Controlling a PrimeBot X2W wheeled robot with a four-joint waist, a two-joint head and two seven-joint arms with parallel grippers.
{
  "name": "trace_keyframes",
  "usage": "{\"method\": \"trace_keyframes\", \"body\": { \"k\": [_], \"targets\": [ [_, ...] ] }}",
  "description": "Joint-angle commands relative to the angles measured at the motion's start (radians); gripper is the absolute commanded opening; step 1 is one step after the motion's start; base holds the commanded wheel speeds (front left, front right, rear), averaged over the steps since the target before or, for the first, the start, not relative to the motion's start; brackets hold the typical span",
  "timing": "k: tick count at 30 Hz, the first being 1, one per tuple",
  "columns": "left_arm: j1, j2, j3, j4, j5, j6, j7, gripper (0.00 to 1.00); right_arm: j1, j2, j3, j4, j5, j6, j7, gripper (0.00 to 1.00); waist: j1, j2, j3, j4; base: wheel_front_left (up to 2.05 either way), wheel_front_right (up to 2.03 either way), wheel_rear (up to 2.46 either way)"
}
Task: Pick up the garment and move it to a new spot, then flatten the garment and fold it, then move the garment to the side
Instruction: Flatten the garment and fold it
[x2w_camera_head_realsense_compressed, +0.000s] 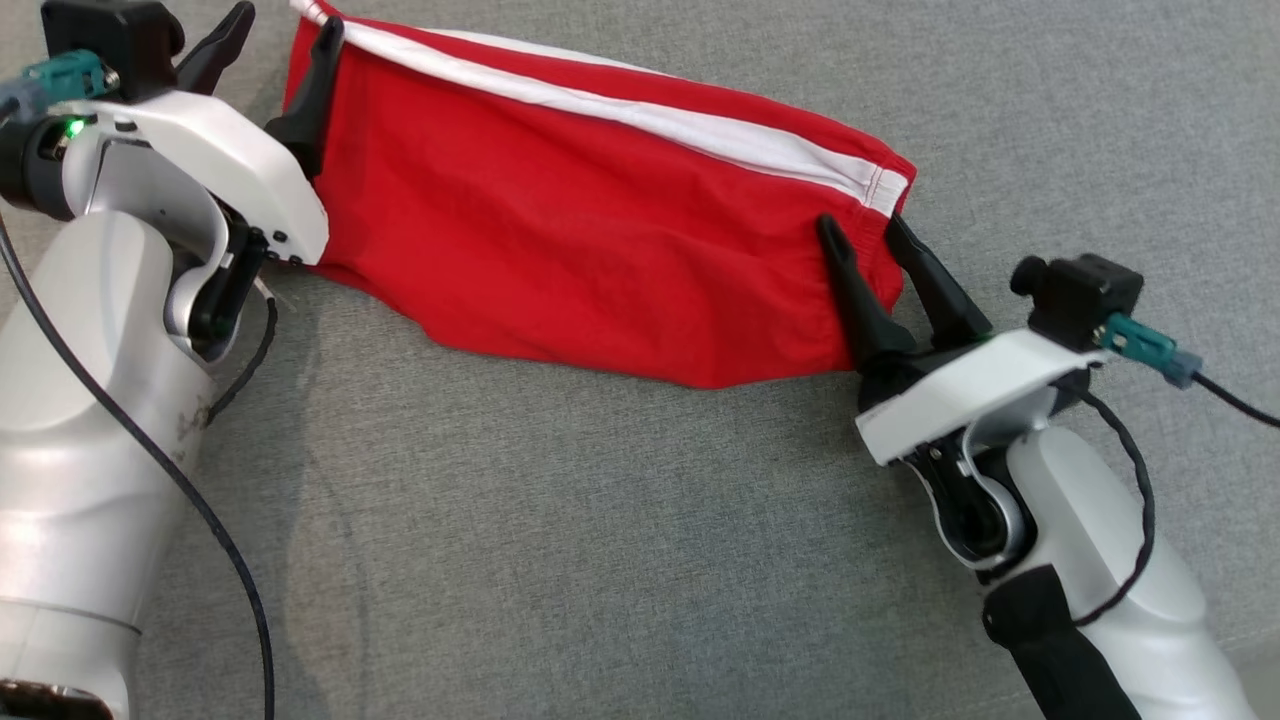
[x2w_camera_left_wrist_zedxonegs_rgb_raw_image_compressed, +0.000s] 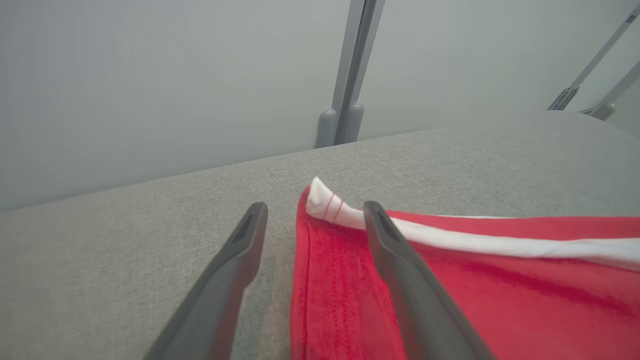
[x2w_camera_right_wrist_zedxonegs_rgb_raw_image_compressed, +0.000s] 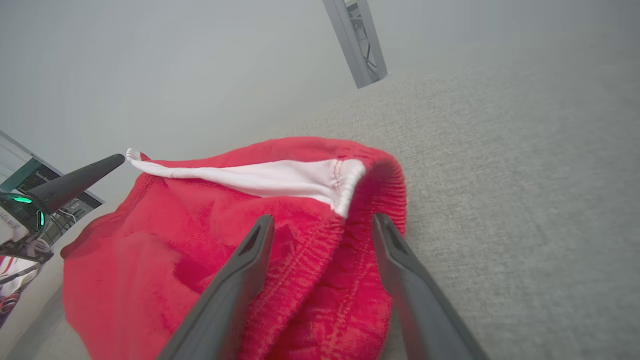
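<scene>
The garment (x2w_camera_head_realsense_compressed: 580, 230) is red with a white side stripe, and it lies stretched out across the grey cloth surface (x2w_camera_head_realsense_compressed: 600, 550). My left gripper (x2w_camera_head_realsense_compressed: 285, 20) is open at its left end, one finger on the red cloth and the other over bare grey. In the left wrist view the garment (x2w_camera_left_wrist_zedxonegs_rgb_raw_image_compressed: 500, 300) edge runs between the spread fingers of this gripper (x2w_camera_left_wrist_zedxonegs_rgb_raw_image_compressed: 315, 206). My right gripper (x2w_camera_head_realsense_compressed: 860, 222) is open at the right end. There the gathered waistband of the garment (x2w_camera_right_wrist_zedxonegs_rgb_raw_image_compressed: 175, 240) lies between the parted fingers of the right gripper (x2w_camera_right_wrist_zedxonegs_rgb_raw_image_compressed: 322, 219), which do not pinch it.
The grey cloth surface stretches wide in front of the garment. A grey metal post (x2w_camera_left_wrist_zedxonegs_rgb_raw_image_compressed: 350, 70) stands behind its far edge, with more struts (x2w_camera_left_wrist_zedxonegs_rgb_raw_image_compressed: 595, 65) at the far right. Black cables (x2w_camera_head_realsense_compressed: 230, 560) hang along both arms.
</scene>
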Motion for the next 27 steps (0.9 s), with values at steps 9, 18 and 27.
{"method": "trace_keyframes", "body": {
  "k": [9,18,27],
  "targets": [
    [0.163,0.003,0.033,-0.122,0.028,0.095,-0.219,1.0,0.151,-0.043,-0.112,-0.159,-0.151,0.0,-0.067,1.0,0.0,0.0,-0.063,0.042,0.0,0.0,0.0],
    [0.429,0.034,0.083,-0.481,0.096,0.224,-0.278,1.0,0.273,-0.022,-0.279,-0.341,-0.369,0.0,-0.098,1.0,0.0,0.0,-0.126,0.094,0.0,0.0,0.0],
    [0.612,0.054,0.095,-0.666,0.142,0.305,-0.279,1.0,0.351,-0.015,-0.35,-0.374,-0.46,0.0,-0.066,1.0,0.0,0.0,-0.166,0.12,0.0,0.0,0.0]
  ]
}}
